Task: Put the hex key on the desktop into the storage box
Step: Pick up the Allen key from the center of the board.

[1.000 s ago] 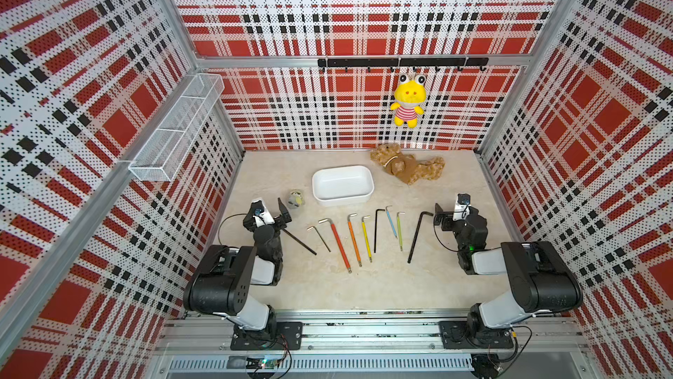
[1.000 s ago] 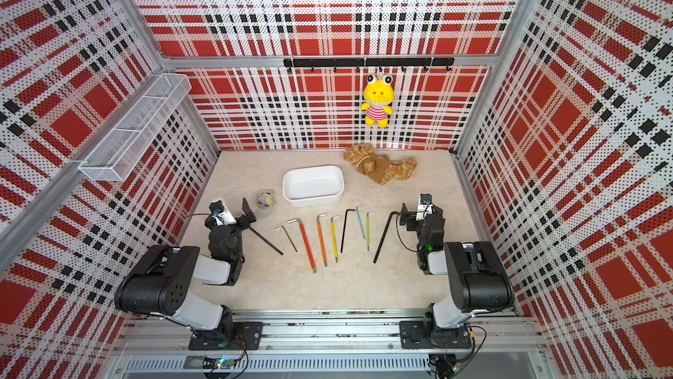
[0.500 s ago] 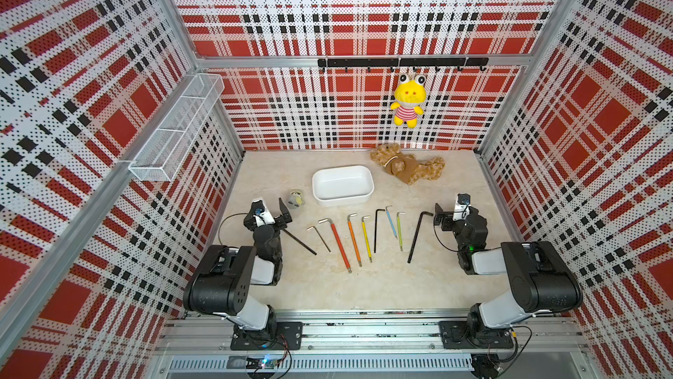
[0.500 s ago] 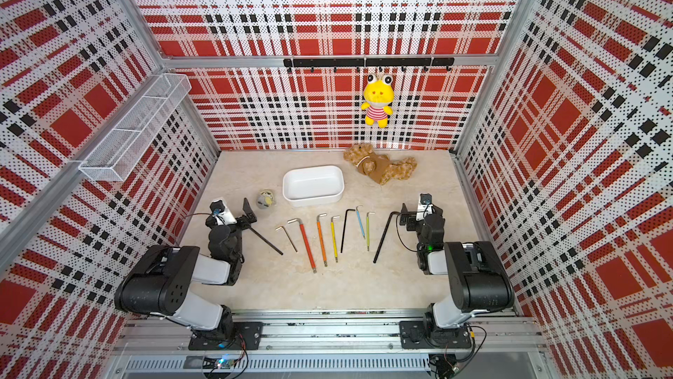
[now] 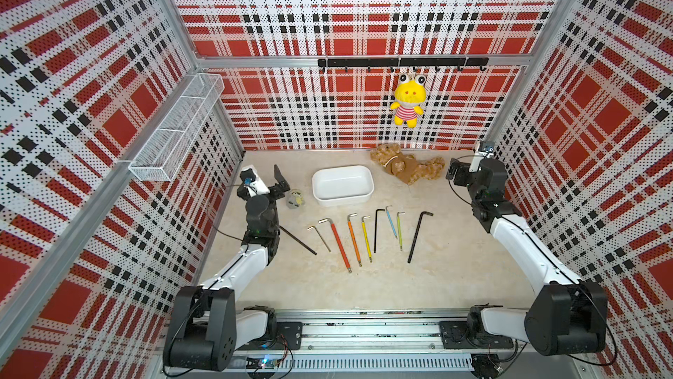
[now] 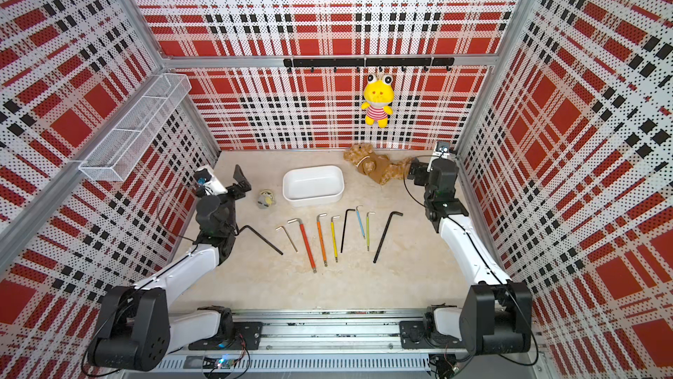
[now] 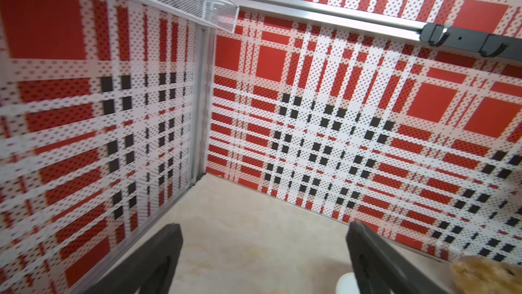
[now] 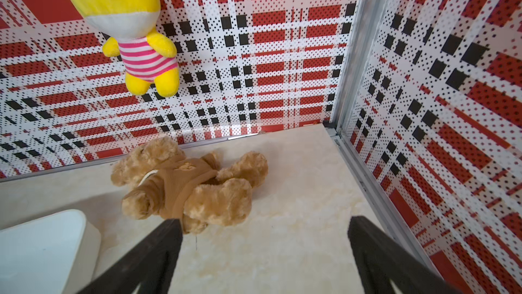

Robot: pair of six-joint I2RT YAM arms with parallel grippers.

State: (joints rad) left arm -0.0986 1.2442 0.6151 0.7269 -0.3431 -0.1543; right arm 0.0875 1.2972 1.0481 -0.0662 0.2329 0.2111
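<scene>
Several hex keys lie in a row on the desktop (image 5: 364, 286), in front of the storage box (image 5: 342, 185): a long black one (image 5: 418, 235) at the right, then green, blue, black, yellow, orange (image 5: 354, 239), red (image 5: 338, 244) and silver ones, and a black one (image 6: 262, 237) beside my left arm. The white storage box (image 6: 313, 184) has nothing in it. My left gripper (image 5: 281, 182) hovers open left of the box, with nothing between its fingers in the left wrist view (image 7: 265, 226). My right gripper (image 5: 453, 173) hangs open by the teddy bear, also holding nothing (image 8: 265, 220).
A brown teddy bear (image 5: 404, 168) lies at the back right, close to my right gripper. A small grey-yellow object (image 5: 295, 199) sits left of the box. A yellow plush (image 5: 408, 104) hangs from a black hook rail (image 5: 400, 62). A wire-mesh basket (image 5: 178, 126) is fixed to the left wall.
Both arms have risen from their folded pose and reached toward the back of the desktop. Both grippers stay open. The hex keys and the box have not moved.
</scene>
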